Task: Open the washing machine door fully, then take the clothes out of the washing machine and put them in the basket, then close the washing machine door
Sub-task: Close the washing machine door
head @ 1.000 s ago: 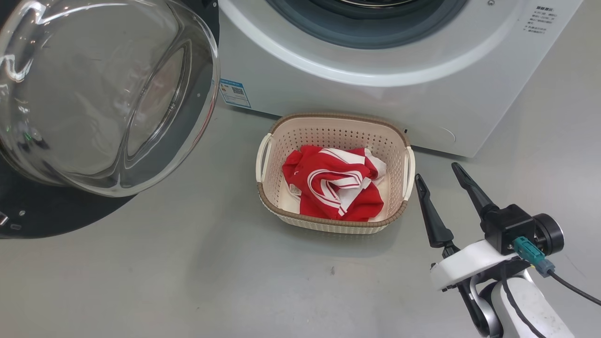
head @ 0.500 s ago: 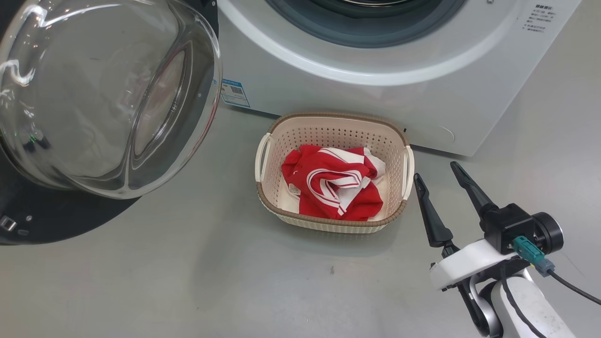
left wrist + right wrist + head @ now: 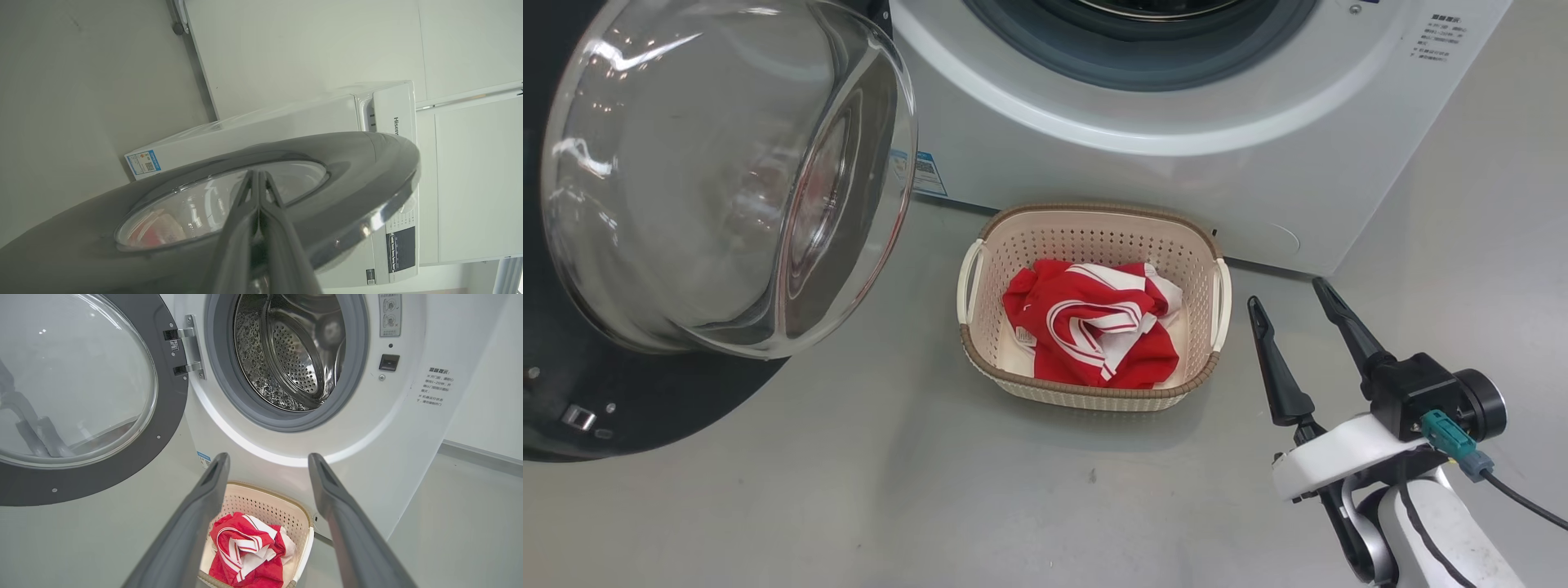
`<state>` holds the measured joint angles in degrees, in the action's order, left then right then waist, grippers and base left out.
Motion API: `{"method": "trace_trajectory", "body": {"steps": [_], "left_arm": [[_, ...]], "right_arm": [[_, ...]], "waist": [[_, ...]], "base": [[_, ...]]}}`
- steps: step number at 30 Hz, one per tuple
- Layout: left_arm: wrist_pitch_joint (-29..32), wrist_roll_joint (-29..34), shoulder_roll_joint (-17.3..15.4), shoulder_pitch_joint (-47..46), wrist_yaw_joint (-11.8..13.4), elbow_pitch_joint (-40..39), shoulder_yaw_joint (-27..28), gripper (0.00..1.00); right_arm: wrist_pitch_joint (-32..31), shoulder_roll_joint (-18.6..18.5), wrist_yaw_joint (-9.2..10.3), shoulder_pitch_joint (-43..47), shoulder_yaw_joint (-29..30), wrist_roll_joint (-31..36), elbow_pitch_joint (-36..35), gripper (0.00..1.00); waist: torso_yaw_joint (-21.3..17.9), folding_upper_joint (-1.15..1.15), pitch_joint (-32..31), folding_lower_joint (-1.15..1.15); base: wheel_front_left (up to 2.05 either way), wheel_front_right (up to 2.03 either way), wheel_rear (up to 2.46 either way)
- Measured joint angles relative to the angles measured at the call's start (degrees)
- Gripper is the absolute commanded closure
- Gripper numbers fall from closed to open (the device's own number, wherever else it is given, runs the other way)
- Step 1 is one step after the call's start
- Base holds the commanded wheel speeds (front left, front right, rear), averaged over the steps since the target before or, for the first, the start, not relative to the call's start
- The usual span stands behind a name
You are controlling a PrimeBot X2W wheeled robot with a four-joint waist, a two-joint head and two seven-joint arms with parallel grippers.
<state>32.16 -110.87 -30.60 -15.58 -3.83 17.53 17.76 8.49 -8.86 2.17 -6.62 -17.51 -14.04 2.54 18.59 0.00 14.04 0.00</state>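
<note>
clothes [image 3: 1086, 335] in basket [image 3: 1094, 395]: push washing machine door [image 3: 645, 408] shut w/ closed left gripper [image 3: 258, 174] near rim till latched; open, empty right gripper [image 3: 1285, 291] clear.

You will find the washing machine [image 3: 1143, 175], a white front-loader, with its round opening uncovered; in the right wrist view, the perforated steel drum [image 3: 294, 355] shows behind the grey seal [image 3: 229, 392]. The washing machine door [image 3: 727, 188] stands open, swung out on its hinges [image 3: 188, 351] to the left of the opening, with its clear glass bowl bulging from the wide dark rim. Locate the basket [image 3: 1094, 237], cream with perforated sides and a brown rim, upright on the floor [image 3: 890, 490] just in front of the machine, below the opening. The clothes [image 3: 1090, 331], red with white stripes, lie crumpled inside it, below the rim.
</note>
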Motion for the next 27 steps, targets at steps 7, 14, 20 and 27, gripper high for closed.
{"method": "trace_trajectory", "body": {"steps": [7,14,20,27], "left_arm": [[3.8,-2.1,0.0,1.7,-1.1,-2.3,-0.3,1.0],[7.4,-3.4,0.1,4.3,-1.6,-5.1,0.0,1.0],[10.1,-5.2,0.4,6.4,-2.1,-7.7,0.1,1.0],[12.4,-5.5,0.6,9.0,-2.5,-12.0,0.4,1.0]], "right_arm": [[0.5,-0.1,0.08,0.0,0.5,-0.1,0.4,0.0],[0.9,0.0,0.1,0.1,0.5,-0.4,0.9,0.0],[1.5,0.4,0.49,0.1,0.6,-0.5,1.1,0.0],[2.0,1.0,0.52,0.1,0.6,-0.5,1.4,0.0]], "waist": [[-0.4,0.0,-0.4,0.0],[-1.0,0.0,-1.3,0.0],[-1.6,0.0,-1.8,0.0],[-3.1,0.0,-2.3,0.0]], "base": [[0.0,0.0,0.0],[0.0,0.0,0.0],[0.0,0.0,0.0],[0.0,0.0,0.0]]}}
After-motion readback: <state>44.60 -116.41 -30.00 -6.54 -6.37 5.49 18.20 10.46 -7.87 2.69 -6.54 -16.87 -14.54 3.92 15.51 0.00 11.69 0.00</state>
